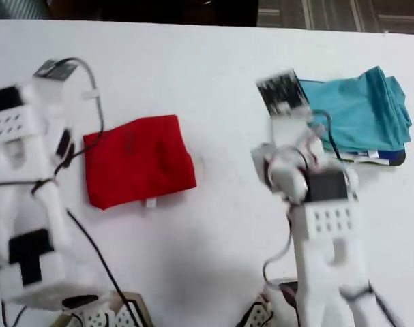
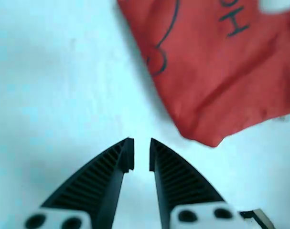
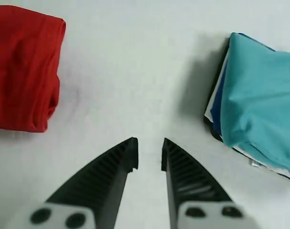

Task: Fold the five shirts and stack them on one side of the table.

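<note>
On the white table (image 1: 213,61), a folded red shirt (image 1: 138,160) lies left of centre in the high view, flat and on its own, with dark print on its cloth in the left wrist view. Far right of the table: a stack of folded shirts (image 1: 360,116), teal shirt (image 3: 264,100) on top, dark blue and white edges (image 3: 216,112) showing beneath it. The red shirt and the stack are well apart.

The left gripper (image 2: 141,152) hangs over bare table just beside a corner of the red shirt, not touching it. Its jaws are parted by a narrow slit, with nothing between them. The right gripper (image 3: 149,152) is over bare table between the red shirt and the stack, nearer the stack. Its jaws are also a small gap apart and hold nothing.

In the high view the left arm (image 1: 22,204) stands at the left edge, with a black cable (image 1: 91,238) trailing by it. The right arm (image 1: 322,225) stands right of centre, its upper part overlapping the stack's near edge.
</note>
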